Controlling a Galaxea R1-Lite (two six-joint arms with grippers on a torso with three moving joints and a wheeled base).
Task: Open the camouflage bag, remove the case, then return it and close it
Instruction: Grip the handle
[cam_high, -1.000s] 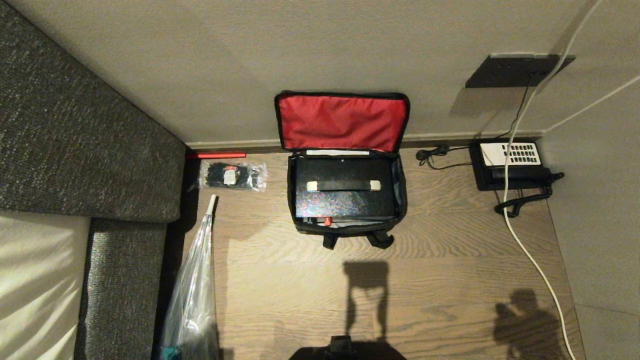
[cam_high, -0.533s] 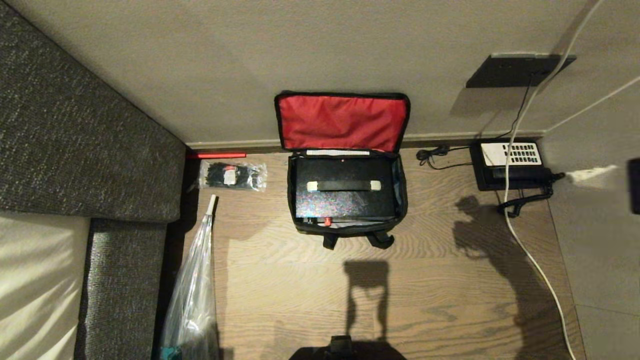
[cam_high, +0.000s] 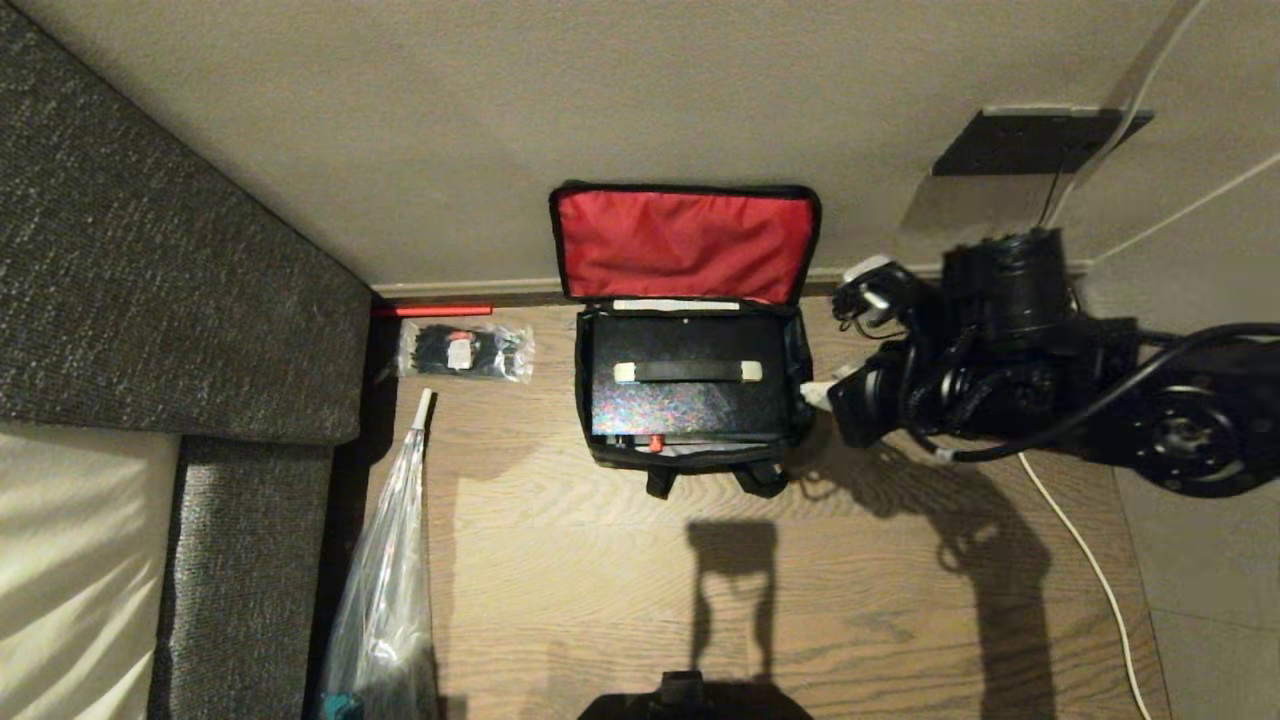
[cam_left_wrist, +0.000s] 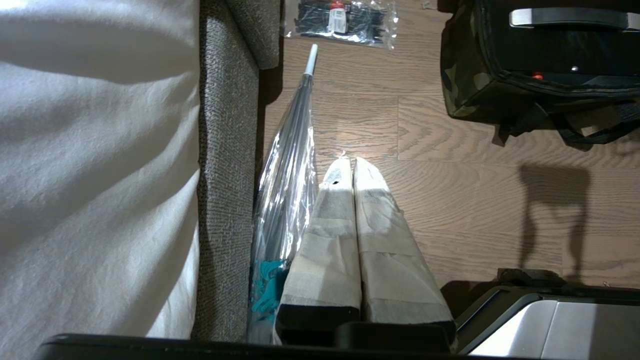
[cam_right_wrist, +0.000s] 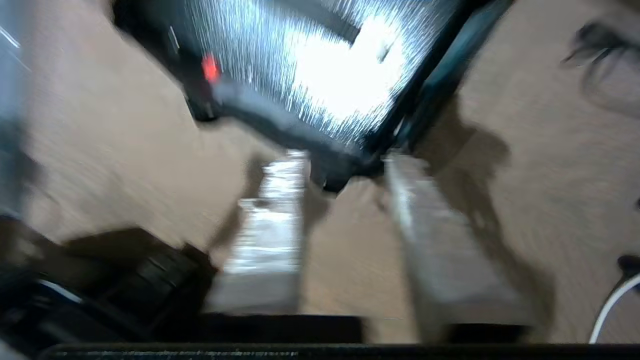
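The camouflage bag (cam_high: 690, 455) stands open on the wooden floor against the wall, its red-lined lid (cam_high: 683, 243) leaning back. The black speckled case (cam_high: 690, 400) lies inside it, handle up, with its red latch at the near edge. My right gripper (cam_high: 815, 393) has come in from the right and hovers by the bag's right side. In the right wrist view its fingers (cam_right_wrist: 272, 225) stand apart, open and empty, near a corner of the bag (cam_right_wrist: 280, 125). My left gripper (cam_left_wrist: 351, 162) is shut and empty, well above the floor, left of the bag (cam_left_wrist: 467, 85).
A clear packet of black ties (cam_high: 465, 350) lies left of the bag. A plastic-wrapped umbrella (cam_high: 390, 590) leans along the grey sofa (cam_high: 150, 250). A white cable (cam_high: 1085, 550) trails over the floor on the right, under my right arm.
My right arm has swung into the head view from the right and now reaches the bag's right side. Bag and case have not moved.
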